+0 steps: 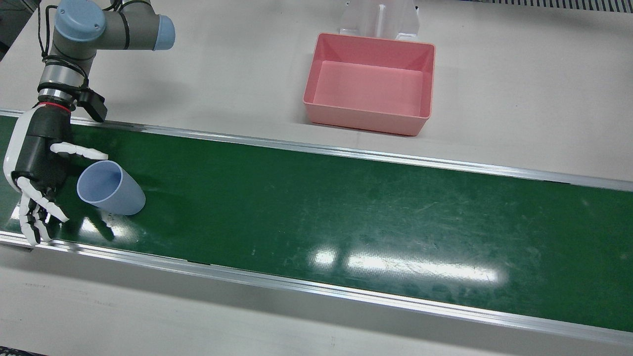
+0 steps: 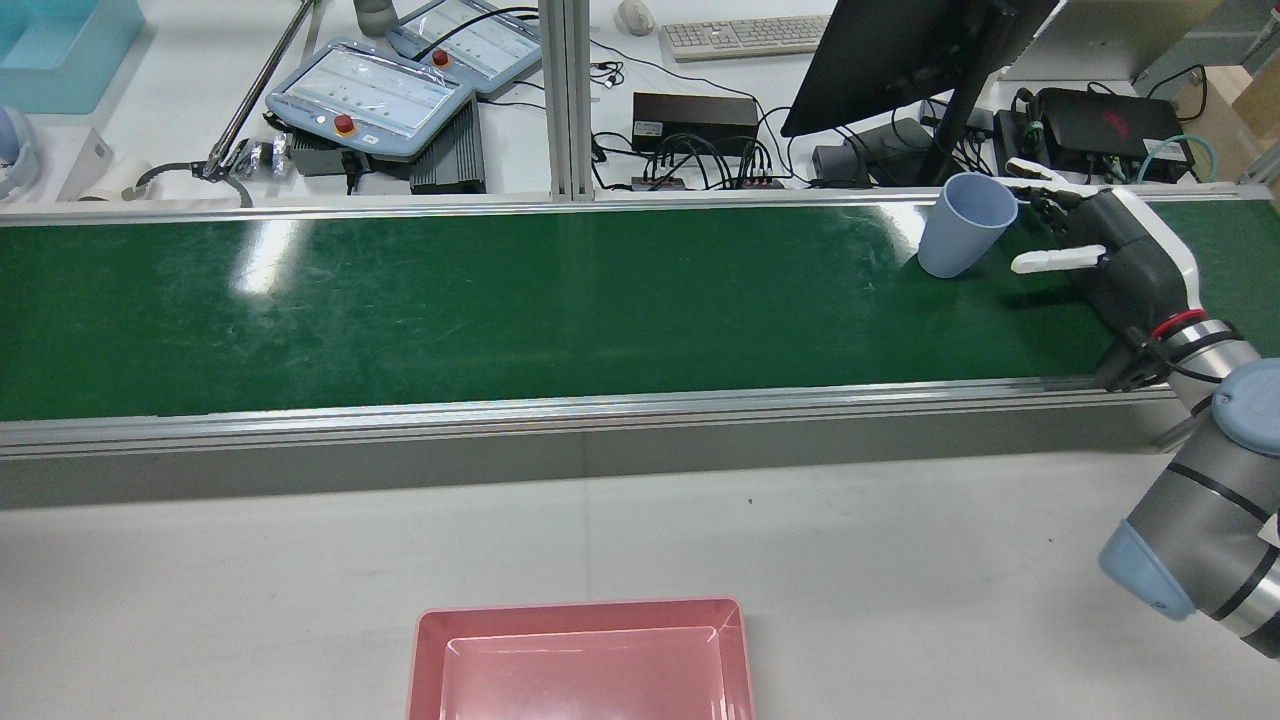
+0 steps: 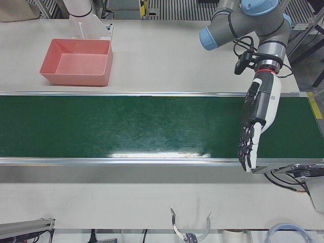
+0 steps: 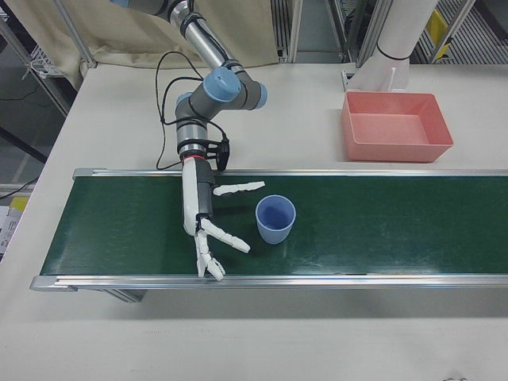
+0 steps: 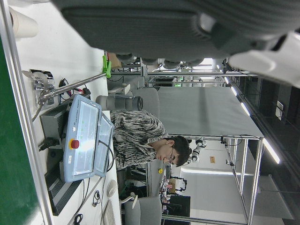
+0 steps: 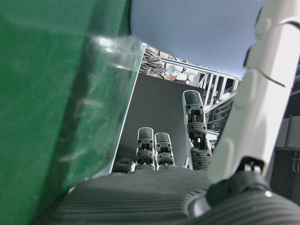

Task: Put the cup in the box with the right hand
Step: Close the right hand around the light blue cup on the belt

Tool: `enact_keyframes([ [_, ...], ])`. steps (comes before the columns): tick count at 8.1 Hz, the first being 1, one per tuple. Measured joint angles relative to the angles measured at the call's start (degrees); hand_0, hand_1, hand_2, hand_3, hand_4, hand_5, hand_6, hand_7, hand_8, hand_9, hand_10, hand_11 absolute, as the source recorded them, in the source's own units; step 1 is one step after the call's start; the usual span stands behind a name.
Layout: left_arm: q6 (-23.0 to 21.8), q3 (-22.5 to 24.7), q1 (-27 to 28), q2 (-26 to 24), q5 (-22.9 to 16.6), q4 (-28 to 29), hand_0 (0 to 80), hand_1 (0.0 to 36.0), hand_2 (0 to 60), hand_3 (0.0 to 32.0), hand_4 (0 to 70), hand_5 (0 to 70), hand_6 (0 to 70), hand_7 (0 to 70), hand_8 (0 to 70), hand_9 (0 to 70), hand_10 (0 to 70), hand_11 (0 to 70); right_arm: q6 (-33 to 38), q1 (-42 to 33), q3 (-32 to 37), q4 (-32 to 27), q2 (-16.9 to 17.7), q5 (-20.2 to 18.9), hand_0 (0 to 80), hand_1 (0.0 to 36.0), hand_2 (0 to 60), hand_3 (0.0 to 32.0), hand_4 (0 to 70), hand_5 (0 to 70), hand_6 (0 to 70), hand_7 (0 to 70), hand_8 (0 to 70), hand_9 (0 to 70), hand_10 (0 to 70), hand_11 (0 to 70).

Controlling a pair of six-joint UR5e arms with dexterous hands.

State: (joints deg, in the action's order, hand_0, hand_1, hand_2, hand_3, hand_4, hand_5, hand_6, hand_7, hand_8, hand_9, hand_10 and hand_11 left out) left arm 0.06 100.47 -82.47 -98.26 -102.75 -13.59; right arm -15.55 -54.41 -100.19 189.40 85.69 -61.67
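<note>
A light blue cup [image 1: 111,188] stands upright on the green conveyor belt [image 1: 346,207], open end up. It also shows in the rear view [image 2: 965,238] and the right-front view [image 4: 275,218]. My right hand [image 1: 37,173] is open just beside the cup, with the thumb [image 1: 79,152] near the rim and the fingers [image 1: 44,205] spread. It holds nothing. In the right hand view the cup [image 6: 201,33] fills the top, close to the palm. The pink box [image 1: 371,81] sits empty on the white table beyond the belt. My left hand [image 3: 258,121] hangs open and empty over the belt's other end.
The belt has raised aluminium rails [image 1: 316,148] along both sides, between the cup and the box. A white arm pedestal [image 1: 378,20] stands right behind the box. Teach pendants [image 2: 370,95], a monitor and cables lie beyond the belt in the rear view.
</note>
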Motion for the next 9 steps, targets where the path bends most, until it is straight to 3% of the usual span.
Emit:
enact_keyframes([
  [1,0.02,0.0,0.0,0.0,0.0,0.02,0.0,0.0,0.0,0.0,0.0,0.0,0.0,0.0,0.0,0.0,0.0,0.0,-0.08,-0.02,0.09,0.0,0.0,0.07,56.8,16.5,2.8,0.0,22.1,7.2,7.1,23.9,12.9,22.8,3.9,7.5],
  [2,0.02,-0.01,0.01,0.0,0.0,0.01,0.0,0.0,0.0,0.0,0.0,0.0,0.0,0.0,0.0,0.0,0.0,0.0,-0.17,-0.09,0.13,0.01,0.0,0.52,57.7,15.6,0.0,0.0,26.4,7.3,8.2,28.8,15.1,26.5,5.1,9.3],
  [3,0.03,-0.01,0.01,0.0,0.0,-0.01,0.0,0.0,0.0,0.0,0.0,0.0,0.0,0.0,0.0,0.0,0.0,0.0,-0.22,-0.1,0.13,0.22,0.0,1.12,56.9,18.4,7.6,0.0,28.3,7.9,11.1,41.8,19.3,34.1,8.1,13.6],
  [4,0.03,-0.01,0.02,0.0,0.0,0.01,0.0,0.0,0.0,0.0,0.0,0.0,0.0,0.0,0.0,0.0,0.0,0.0,-0.19,-0.12,-0.14,1.54,-0.02,2.37,51.9,33.8,60.0,0.0,39.6,13.1,24.3,70.0,41.5,66.8,28.2,42.3],
  [5,0.03,-0.01,0.02,0.0,0.0,0.01,0.0,0.0,0.0,0.0,0.0,0.0,0.0,0.0,0.0,0.0,0.0,0.0,-0.12,-0.21,-0.99,4.11,-0.02,3.58,57.0,36.0,60.0,0.0,70.0,17.1,34.4,70.0,57.3,70.0,45.2,65.1],
  [6,0.03,-0.01,0.03,0.0,0.0,-0.01,0.0,0.0,0.0,0.0,0.0,0.0,0.0,0.0,0.0,0.0,0.0,0.0,-0.02,-0.45,-2.02,6.62,-0.02,4.32,57.9,36.0,60.0,0.0,70.0,17.4,35.7,70.0,60.0,70.0,50.1,70.0],
  [9,0.03,-0.01,0.02,0.0,0.0,0.05,0.0,0.0,0.0,0.0,0.0,0.0,0.0,0.0,0.0,0.0,0.0,0.0,0.02,-0.91,-5.76,8.75,0.36,5.22,59.1,36.0,60.0,0.0,70.0,16.9,33.2,70.0,57.5,70.0,49.4,70.0],
])
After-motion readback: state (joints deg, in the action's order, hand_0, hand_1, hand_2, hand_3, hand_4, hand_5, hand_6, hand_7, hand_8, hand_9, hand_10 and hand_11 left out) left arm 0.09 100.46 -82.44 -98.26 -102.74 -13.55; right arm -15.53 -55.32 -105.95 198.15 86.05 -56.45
